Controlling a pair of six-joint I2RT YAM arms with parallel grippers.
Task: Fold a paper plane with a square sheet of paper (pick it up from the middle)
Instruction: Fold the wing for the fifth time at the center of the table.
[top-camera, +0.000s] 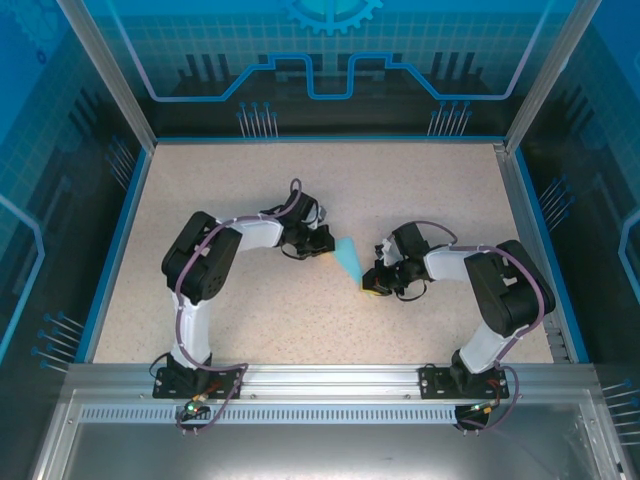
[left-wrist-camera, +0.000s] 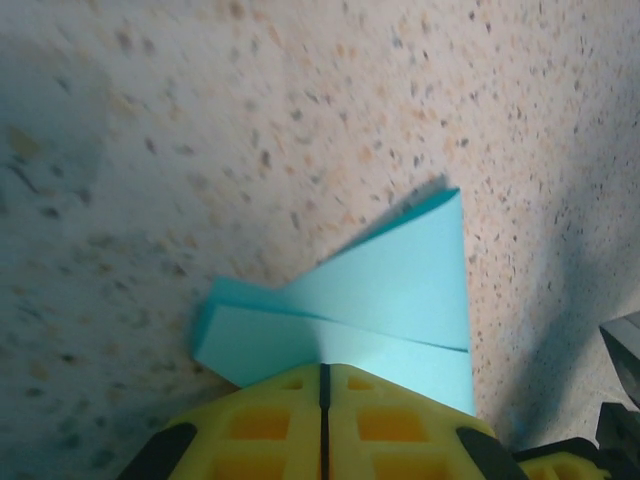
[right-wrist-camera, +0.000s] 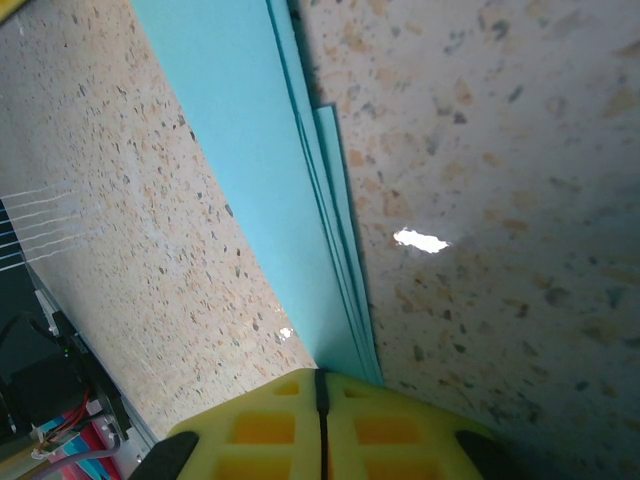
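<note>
The square sheet of paper is folded into a paper plane (top-camera: 346, 256), a narrow light cyan dart lying between my two arms at mid-table. My left gripper (top-camera: 327, 246) is shut on its wide tail end. In the left wrist view the yellow jaws of the left gripper (left-wrist-camera: 323, 372) meet over the layered paper plane (left-wrist-camera: 390, 290), which fans out ahead. My right gripper (top-camera: 371, 284) is shut on the pointed nose. In the right wrist view the paper plane (right-wrist-camera: 250, 150) runs away from the closed right gripper (right-wrist-camera: 320, 378) and widens with distance, its stacked folded edges showing.
The speckled beige table (top-camera: 250, 330) is bounded by a blue rim (top-camera: 112, 250) and metal frame posts. Both arms reach inward from the near edge. Part of the right arm (left-wrist-camera: 622, 400) shows beside the paper, and cables (right-wrist-camera: 60, 420) hang at the lower left.
</note>
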